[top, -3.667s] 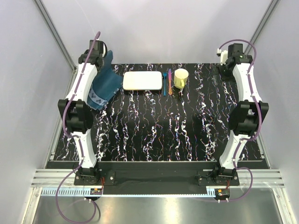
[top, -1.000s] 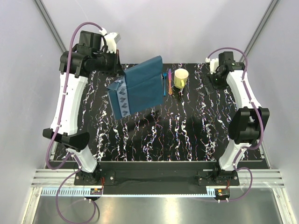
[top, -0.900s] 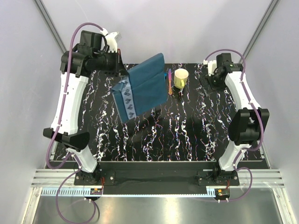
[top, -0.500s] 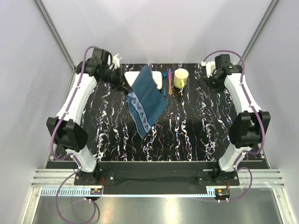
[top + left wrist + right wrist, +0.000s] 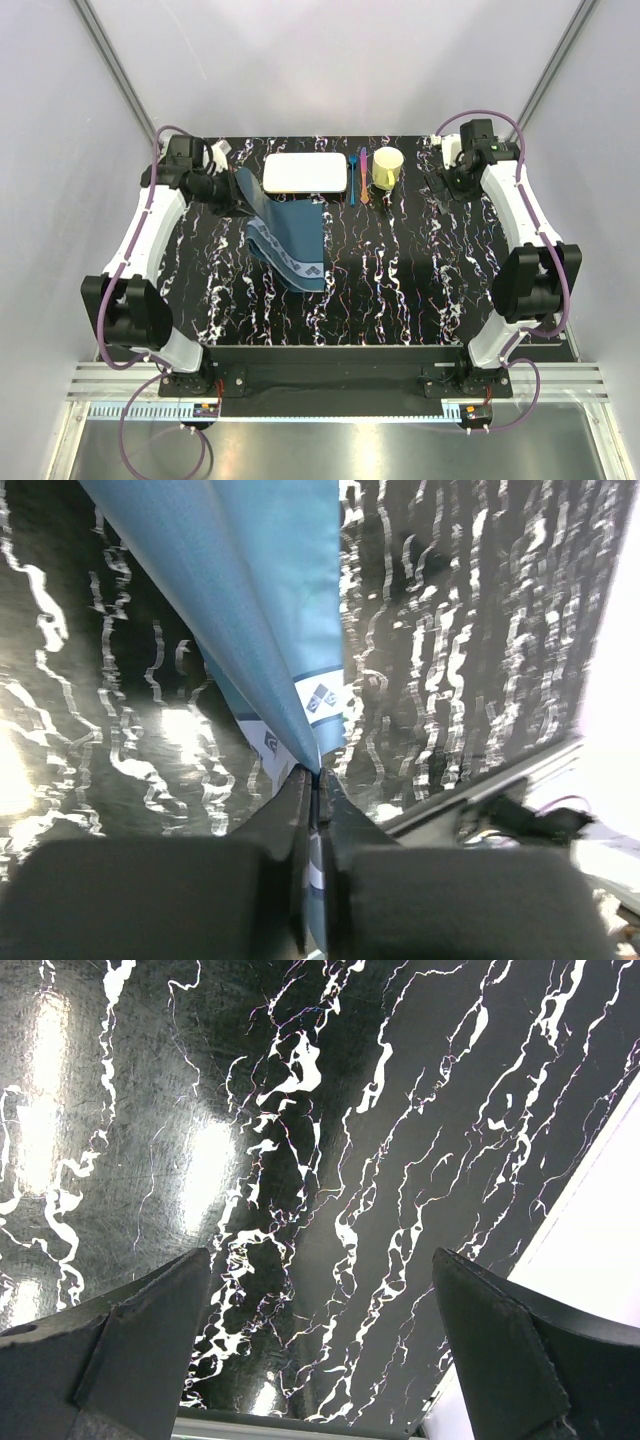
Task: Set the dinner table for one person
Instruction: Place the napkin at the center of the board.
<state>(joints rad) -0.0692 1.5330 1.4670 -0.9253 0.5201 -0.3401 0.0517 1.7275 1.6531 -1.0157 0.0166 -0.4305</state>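
A second ago the teal placemat (image 5: 290, 235) hung high over the far items. Now it has come down, its patterned end draped on the black marbled desk (image 5: 400, 280) just in front of the white rectangular plate (image 5: 305, 173). The left tool (image 5: 315, 780) stays pinched on its edge. The right tool (image 5: 320, 1260) hangs wide open and empty over the far right of the desk. Spreading the placemat flat seems to be the step in hand.

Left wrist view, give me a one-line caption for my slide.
Shut left gripper pinches the teal placemat by its edge, black marble-veined dinner table behind.
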